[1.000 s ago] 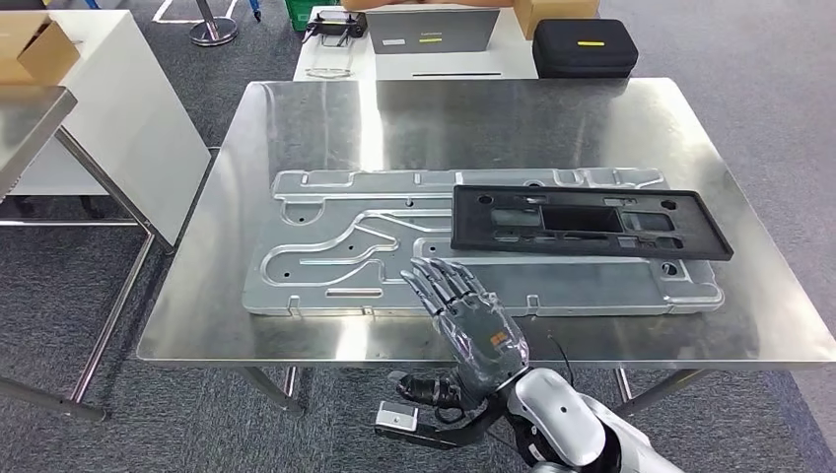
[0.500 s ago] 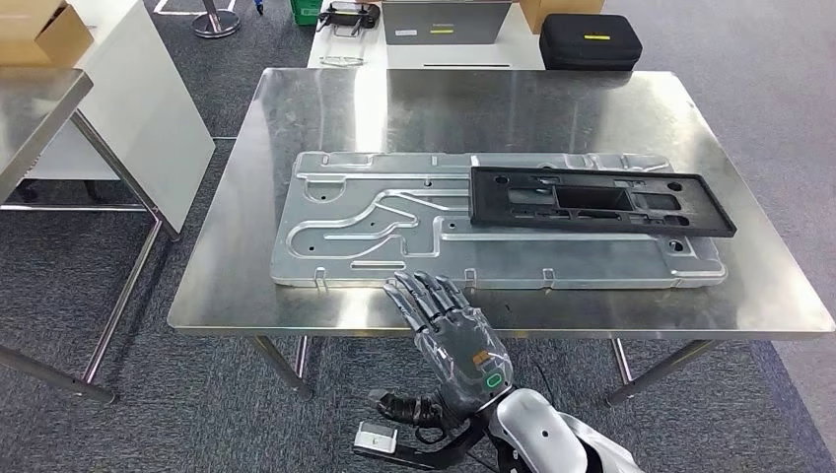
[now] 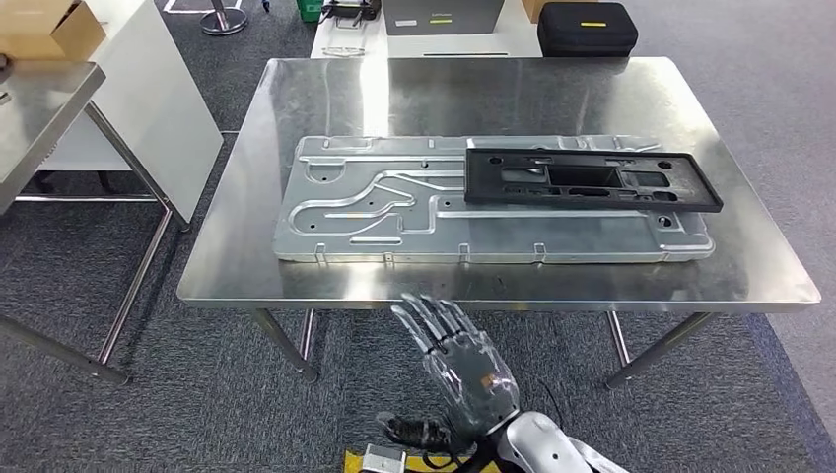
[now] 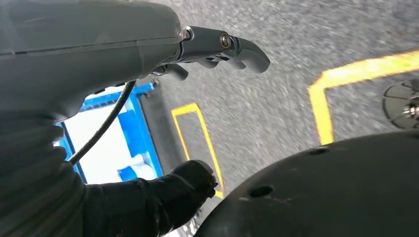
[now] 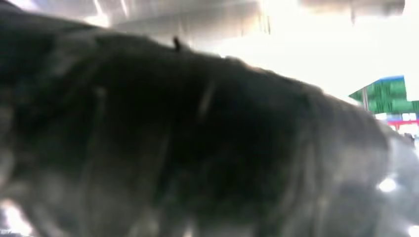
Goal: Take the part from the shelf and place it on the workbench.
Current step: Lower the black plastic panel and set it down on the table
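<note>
**Part lay on the table, right hand drawn back empty**

A cardboard box (image 3: 44, 28) stood on the side table (image 3: 39, 108) at far left; its contents could not be made out. A closed black case (image 3: 587, 28) sat on a white surface beyond the table (image 3: 493, 286), beside a grey laptop-like unit (image 3: 442, 15).

The black part (image 3: 592, 180), a long frame with cut-outs, rested flat on the right half of the silver plate (image 3: 394, 212), which lay along the middle of the table.

The right hand (image 3: 461, 370) hung below the near table edge, over the carpet (image 3: 197, 394), fingers spread and straight, holding nothing. In the left wrist view the left hand (image 4: 148, 54) pointed down at the floor with its fingers (image 4: 242, 49) loosely extended and nothing in them, above yellow floor tape (image 4: 326, 98). The right wrist view was too blurred to read.

Compared with a second before, the whole scene had slid away: the table looked smaller and farther, so the camera had backed off. The right hand, then over the plate's near edge, was now clear of the table. Part and plate kept the same places relative to each other.
</note>
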### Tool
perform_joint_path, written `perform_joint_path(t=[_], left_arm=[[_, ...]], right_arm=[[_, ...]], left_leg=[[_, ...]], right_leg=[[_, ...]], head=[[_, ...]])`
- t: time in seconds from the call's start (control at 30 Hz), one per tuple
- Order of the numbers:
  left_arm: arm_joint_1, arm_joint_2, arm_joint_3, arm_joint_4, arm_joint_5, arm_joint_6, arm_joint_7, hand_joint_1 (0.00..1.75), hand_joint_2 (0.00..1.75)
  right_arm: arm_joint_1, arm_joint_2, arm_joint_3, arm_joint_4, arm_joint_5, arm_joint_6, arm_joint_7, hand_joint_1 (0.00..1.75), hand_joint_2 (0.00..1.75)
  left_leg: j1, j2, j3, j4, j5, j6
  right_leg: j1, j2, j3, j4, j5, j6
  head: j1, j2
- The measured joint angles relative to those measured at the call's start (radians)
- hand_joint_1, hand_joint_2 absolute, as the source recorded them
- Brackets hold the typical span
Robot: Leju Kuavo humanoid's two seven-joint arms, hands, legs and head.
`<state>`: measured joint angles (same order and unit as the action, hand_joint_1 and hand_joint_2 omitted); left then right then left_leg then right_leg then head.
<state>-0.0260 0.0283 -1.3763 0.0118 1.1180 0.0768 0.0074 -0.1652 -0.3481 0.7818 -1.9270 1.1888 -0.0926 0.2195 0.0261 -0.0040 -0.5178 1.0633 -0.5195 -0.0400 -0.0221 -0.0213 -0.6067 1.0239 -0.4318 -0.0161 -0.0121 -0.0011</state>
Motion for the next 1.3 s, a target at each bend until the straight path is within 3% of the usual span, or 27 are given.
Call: perform_joint_path(t=[0.07, 0.17, 0.23, 0.3, 0.33, 0.37, 0.4, 0.47, 0.5, 0.57, 0.63, 0.7, 0.8, 0.83, 0.87, 0.9, 0.93, 0.97, 1.03, 1.1, 1.17, 1.2, 1.23, 1.3], left_arm=[[0.004, 0.001, -0.005, 0.0, -0.004, 0.003, -0.002, 0.0, 1.75], [0.005, 0.002, -0.009, 0.0, -0.005, 0.001, -0.013, 0.0, 1.75], [0.002, 0.003, -0.011, 0.0, -0.001, -0.002, -0.026, 0.0, 1.75], [-0.001, 0.004, -0.011, 0.0, 0.002, -0.005, -0.031, 0.0, 1.75], [-0.002, 0.004, -0.012, 0.0, 0.003, -0.006, -0.026, 0.0, 1.75], [-0.004, 0.004, -0.013, 0.0, 0.004, -0.006, -0.018, 0.0, 1.75], [-0.005, 0.003, -0.014, 0.0, 0.004, -0.006, -0.008, 0.0, 1.75], [-0.006, 0.003, -0.017, 0.0, 0.004, -0.007, 0.003, 0.0, 1.75], [-0.005, 0.003, -0.018, 0.0, 0.003, -0.008, 0.004, 0.0, 1.75], [-0.004, 0.003, -0.022, 0.0, -0.002, -0.009, 0.005, 0.0, 1.75], [-0.006, 0.004, -0.025, 0.0, -0.006, -0.012, 0.005, 0.0, 1.75], [-0.01, 0.007, -0.029, 0.0, -0.007, -0.014, 0.003, 0.0, 1.75], [-0.014, 0.009, -0.037, 0.0, -0.007, -0.016, 0.0, 0.0, 1.75], [-0.015, 0.01, -0.04, -0.001, -0.006, -0.015, 0.0, 0.0, 1.75], [-0.016, 0.01, -0.043, -0.003, -0.005, -0.015, 0.0, 0.0, 1.75], [-0.017, 0.011, -0.045, -0.005, -0.003, -0.014, -0.001, 0.0, 1.75], [-0.017, 0.012, -0.047, -0.007, -0.001, -0.013, -0.001, 0.0, 1.75], [-0.017, 0.013, -0.048, -0.009, 0.003, -0.012, -0.001, 0.0, 1.75], [-0.015, 0.016, -0.048, -0.01, 0.019, -0.005, -0.002, 0.0, 1.75], [-0.011, 0.015, -0.042, -0.011, 0.047, 0.004, -0.006, 0.0, 1.75], [-0.01, 0.008, -0.03, -0.011, 0.072, 0.012, -0.008, 0.0, 1.75], [-0.01, 0.004, -0.025, -0.011, 0.08, 0.016, -0.007, 0.0, 1.75], [-0.01, 0.0, -0.02, -0.01, 0.086, 0.019, -0.006, 0.0, 1.75], [-0.006, -0.007, -0.014, -0.01, 0.094, 0.023, -0.003, 0.0, 1.75]], right_arm=[[0.069, -0.022, -0.024, -0.007, -0.005, -0.034, -0.017, 0.0, 0.0], [0.149, -0.041, -0.053, -0.01, -0.015, -0.047, -0.035, 0.0, 0.0], [0.191, -0.048, -0.066, -0.008, -0.035, -0.034, -0.044, 0.0, 0.0], [0.219, -0.052, -0.077, 0.003, -0.07, -0.019, -0.052, 0.0, 0.0], [0.229, -0.055, -0.082, 0.015, -0.09, -0.012, -0.054, 0.0, 0.0], [0.239, -0.057, -0.087, 0.029, -0.109, -0.006, -0.054, 0.0, 0.0], [0.25, -0.059, -0.091, 0.049, -0.129, -0.002, -0.047, 0.0, 0.0], [0.268, -0.059, -0.094, 0.103, -0.155, -0.001, -0.01, 0.0, 0.0], [0.273, -0.058, -0.094, 0.144, -0.165, -0.006, 0.017, 0.0, 0.0], [0.276, -0.052, -0.094, 0.251, -0.199, -0.021, 0.061, 0.0, 0.0], [0.275, -0.033, -0.095, 0.397, -0.262, -0.038, 0.085, 0.0, 0.0], [0.271, 0.003, -0.102, 0.562, -0.337, -0.052, 0.089, 0.0, 0.0], [0.24, 0.088, -0.142, 0.881, -0.503, -0.058, 0.021, 0.0, 0.0], [0.228, 0.121, -0.17, 1.001, -0.581, -0.043, -0.004, 0.0, 0.0], [0.22, 0.151, -0.206, 1.109, -0.659, -0.018, -0.02, 0.0, 0.0], [0.216, 0.176, -0.246, 1.205, -0.728, 0.013, -0.028, 0.0, 0.0], [0.215, 0.197, -0.284, 1.282, -0.775, 0.04, -0.033, 0.0, 0.0], [0.215, 0.213, -0.318, 1.348, -0.81, 0.06, -0.04, 0.0, 0.0], [0.211, 0.243, -0.39, 1.461, -0.887, 0.083, -0.064, 0.0, 0.0], [0.21, 0.277, -0.479, 1.546, -1.0, 0.077, -0.109, 0.0, 0.0], [0.214, 0.312, -0.574, 1.607, -1.099, 0.03, -0.148, 0.0, 0.0], [0.215, 0.331, -0.619, 1.632, -1.135, -0.003, -0.159, 0.0, 0.0], [0.216, 0.347, -0.66, 1.654, -1.161, -0.034, -0.164, 0.0, 0.0], [0.213, 0.376, -0.728, 1.686, -1.196, -0.084, -0.175, 0.0, 0.0]], left_leg=[[-0.005, -0.005, 0.036, -0.065, -0.002, 0.013], [-0.008, -0.003, 0.026, -0.072, 0.011, 0.044], [-0.007, 0.002, 0.013, -0.079, 0.029, 0.066], [-0.012, 0.007, -0.006, -0.077, 0.044, 0.078], [-0.014, 0.008, -0.017, -0.075, 0.051, 0.08], [-0.017, 0.009, -0.027, -0.072, 0.057, 0.08], [-0.019, 0.01, -0.037, -0.068, 0.063, 0.08], [-0.022, 0.016, -0.053, -0.06, 0.071, 0.078], [-0.025, 0.019, -0.059, -0.055, 0.074, 0.076], [-0.027, 0.027, -0.062, -0.051, 0.08, 0.067], [-0.028, 0.038, -0.062, -0.054, 0.089, 0.053], [-0.026, 0.035, -0.07, -0.04, 0.068, 0.039], [-0.023, 0.016, -0.114, 0.102, -0.06, 0.027], [-0.022, 0.014, -0.127, 0.161, -0.093, 0.026], [-0.022, 0.013, -0.129, 0.197, -0.104, 0.025], [-0.022, 0.012, -0.114, 0.199, -0.094, 0.027], [-0.022, 0.008, -0.08, 0.163, -0.068, 0.03], [-0.022, -0.004, -0.033, 0.097, -0.039, 0.035], [-0.024, -0.043, 0.052, -0.039, -0.014, 0.048], [-0.026, -0.059, 0.077, -0.092, -0.016, 0.054], [-0.025, -0.039, 0.072, -0.102, -0.001, 0.062], [-0.022, -0.026, 0.069, -0.11, 0.009, 0.069], [-0.019, -0.012, 0.064, -0.116, 0.019, 0.077], [-0.018, 0.015, 0.047, -0.12, 0.035, 0.087]], right_leg=[[0.0, -0.001, -0.007, 0.007, 0.007, 0.015], [-0.002, 0.004, -0.011, 0.009, 0.009, 0.037], [-0.004, 0.01, -0.033, 0.066, -0.053, 0.044], [-0.003, 0.013, -0.071, 0.186, -0.146, 0.047], [-0.003, 0.014, -0.083, 0.24, -0.172, 0.047], [-0.002, 0.015, -0.082, 0.269, -0.176, 0.047], [0.0, 0.015, -0.061, 0.26, -0.161, 0.044], [0.003, 0.004, 0.028, 0.146, -0.113, 0.035], [0.008, -0.008, 0.073, 0.077, -0.099, 0.028], [0.018, -0.025, 0.116, -0.002, -0.095, 0.015], [0.021, -0.017, 0.11, -0.013, -0.085, 0.002], [0.016, -0.006, 0.098, -0.024, -0.067, -0.012], [0.012, 0.011, 0.066, -0.029, -0.039, -0.026], [0.013, 0.019, 0.054, -0.027, -0.03, -0.027], [0.013, 0.026, 0.043, -0.024, -0.023, -0.026], [0.013, 0.032, 0.032, -0.021, -0.017, -0.024], [0.014, 0.039, 0.022, -0.016, -0.012, -0.021], [0.014, 0.047, 0.013, -0.011, -0.007, -0.019], [0.014, 0.063, -0.001, -0.003, 0.005, -0.012], [0.012, 0.082, -0.009, -0.004, 0.02, 0.0], [0.012, 0.095, -0.014, -0.006, 0.031, 0.012], [0.013, 0.088, -0.021, 0.003, 0.018, 0.016], [0.014, 0.074, -0.032, 0.029, -0.012, 0.018], [0.01, 0.041, -0.066, 0.136, -0.106, 0.024]], head=[[0.0, 0.0], [0.001, 0.0], [0.001, 0.0], [0.001, 0.0], [0.001, 0.0], [0.001, 0.0], [0.001, 0.0], [0.001, 0.0], [0.001, 0.0], [0.001, 0.0], [0.001, 0.0], [0.001, 0.0], [0.0, 0.0], [0.0, 0.0], [0.0, 0.0], [0.0, 0.0], [0.0, 0.0], [0.0, 0.0], [0.0, 0.0], [0.0, 0.0], [0.001, 0.0], [0.001, 0.0], [0.002, 0.0], [0.002, 0.0]])
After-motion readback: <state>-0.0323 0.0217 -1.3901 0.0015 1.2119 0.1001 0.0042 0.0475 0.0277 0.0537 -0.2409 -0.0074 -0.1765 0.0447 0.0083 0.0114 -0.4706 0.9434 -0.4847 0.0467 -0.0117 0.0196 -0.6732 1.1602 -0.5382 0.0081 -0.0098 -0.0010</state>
